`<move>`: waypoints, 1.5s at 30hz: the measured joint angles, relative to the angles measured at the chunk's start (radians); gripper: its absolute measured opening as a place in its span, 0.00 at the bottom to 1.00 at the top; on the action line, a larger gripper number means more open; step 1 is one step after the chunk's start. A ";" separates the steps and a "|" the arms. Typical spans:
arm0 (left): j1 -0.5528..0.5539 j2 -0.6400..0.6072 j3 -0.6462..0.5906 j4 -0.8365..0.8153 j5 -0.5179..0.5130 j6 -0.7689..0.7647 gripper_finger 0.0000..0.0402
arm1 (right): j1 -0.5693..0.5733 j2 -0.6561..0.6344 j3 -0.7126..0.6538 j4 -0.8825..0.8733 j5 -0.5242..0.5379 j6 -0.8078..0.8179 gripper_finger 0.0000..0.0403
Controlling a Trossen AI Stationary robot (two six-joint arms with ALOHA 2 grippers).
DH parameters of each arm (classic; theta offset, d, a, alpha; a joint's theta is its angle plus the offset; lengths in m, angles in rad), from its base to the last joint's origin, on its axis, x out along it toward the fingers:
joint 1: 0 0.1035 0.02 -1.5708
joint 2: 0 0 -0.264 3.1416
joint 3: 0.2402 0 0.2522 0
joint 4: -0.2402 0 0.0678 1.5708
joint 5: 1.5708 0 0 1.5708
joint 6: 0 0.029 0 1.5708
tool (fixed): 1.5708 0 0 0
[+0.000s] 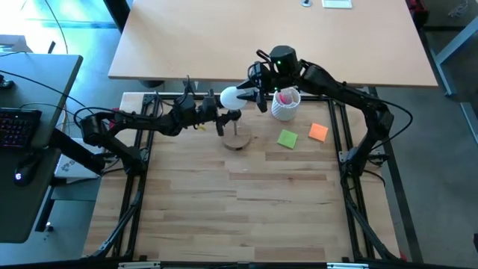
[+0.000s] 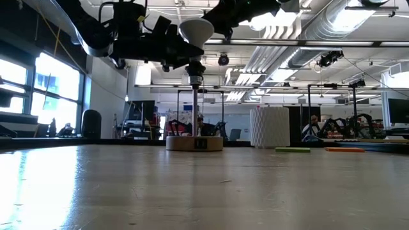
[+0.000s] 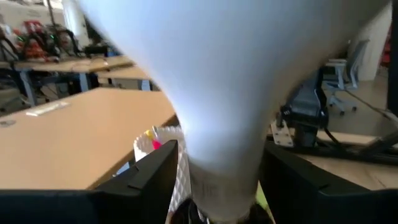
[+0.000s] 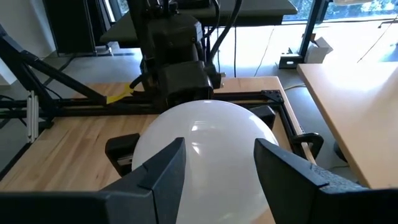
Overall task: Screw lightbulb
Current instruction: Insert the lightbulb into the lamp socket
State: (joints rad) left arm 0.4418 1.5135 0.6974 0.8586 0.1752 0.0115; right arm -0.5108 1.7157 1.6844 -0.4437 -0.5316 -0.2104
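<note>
High: bulb [image 1: 230,96] over socket [image 1: 233,128], about 12 o'clock of table [image 1: 239,202]; left gripper [image 1: 224,116] reaching in from 9, right gripper [image 1: 252,95] from 2.

Low: neck down on socket [image 2: 194,82], seemingly seated for threading.

Left wrist: fingers [image 3: 144,180] flanking the neck, contact unclear.

Right wrist: fingers [image 4: 163,171] astride the globe [image 4: 205,155], seemingly gripping to turn it.

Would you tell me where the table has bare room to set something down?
The whole near half of the wooden table is bare. It is crowded at the far edge: lightbulb over the socket stand, ribbed cup, green note, orange note.
</note>
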 joint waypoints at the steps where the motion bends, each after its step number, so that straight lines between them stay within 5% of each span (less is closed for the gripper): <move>1: -0.005 0.000 0.000 0.011 -0.015 0.001 0.51 | 0.001 0.000 0.000 0.000 0.000 0.000 0.47; 7: -0.042 -0.001 0.000 0.011 -0.099 0.024 0.48 | 0.001 0.000 0.000 0.000 0.000 0.000 0.47; 13: -0.062 -0.001 0.000 0.010 -0.120 0.020 0.34 | 0.001 -0.001 0.000 -0.005 -0.001 -0.001 0.47; 19: -0.061 -0.001 0.000 0.010 -0.113 0.020 0.33 | 0.001 -0.001 0.000 -0.008 -0.001 -0.004 0.47; 26: -0.008 -0.001 0.000 0.009 0.043 0.016 0.33 | 0.001 -0.001 0.000 -0.010 -0.004 -0.007 0.47; 37: 0.139 -0.001 0.000 0.012 0.434 -0.044 0.33 | 0.002 0.000 0.000 -0.014 -0.015 -0.007 0.47; 45: 0.155 0.027 0.001 0.045 0.499 -0.046 0.33 | 0.001 0.001 -0.001 -0.005 -0.049 -0.016 0.47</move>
State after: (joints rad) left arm 0.5967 1.5409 0.6983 0.9033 0.6739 -0.0349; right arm -0.5102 1.7168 1.6833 -0.4490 -0.5804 -0.2262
